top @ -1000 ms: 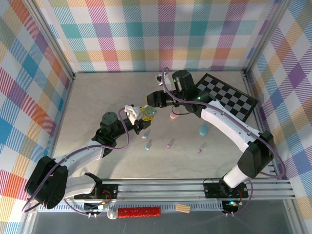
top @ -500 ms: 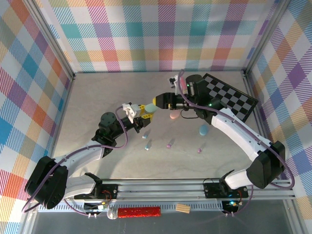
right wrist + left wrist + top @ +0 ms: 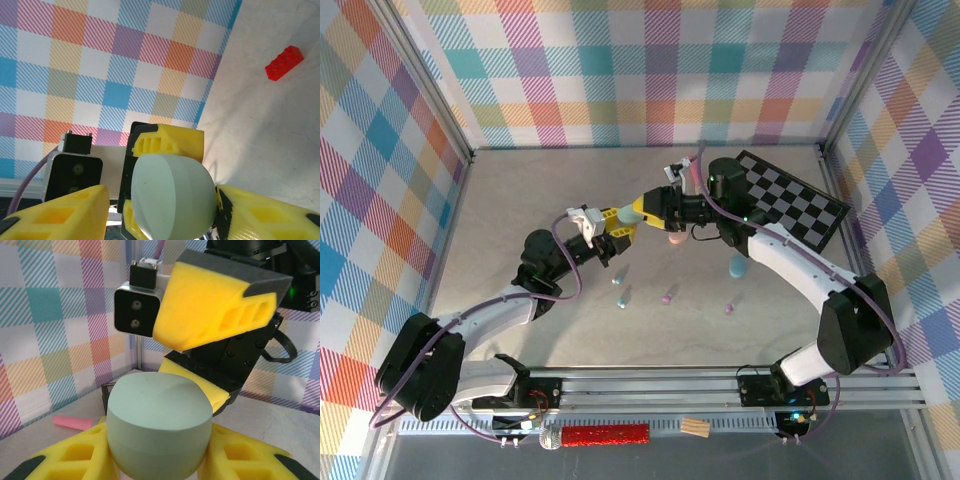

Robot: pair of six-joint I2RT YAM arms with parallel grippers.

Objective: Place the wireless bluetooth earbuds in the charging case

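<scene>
Earbuds (image 3: pixel 623 297), blue ones and purple ones, lie loose on the table (image 3: pixel 520 220) in the top view. They are well apart from the green case (image 3: pixel 636 213). That case is where the left gripper (image 3: pixel 622 228) and the right gripper (image 3: pixel 648 207) meet tip to tip. A pink case (image 3: pixel 675 240) and a blue case (image 3: pixel 738 265) sit on the table near them. In the left wrist view, the left gripper (image 3: pixel 157 462) squeezes the green case (image 3: pixel 157 427) tight between its yellow fingers (image 3: pixel 70 462). The right gripper (image 3: pixel 172 352) is just behind it with its jaws apart, one finger above the case. In the right wrist view, the green case (image 3: pixel 172 197) sits between the fingers (image 3: pixel 265 212) of the right gripper (image 3: pixel 162 212). There is a gap on one side, so that gripper is not squeezing it. A red brick (image 3: pixel 284 62) lies on the table.
</scene>
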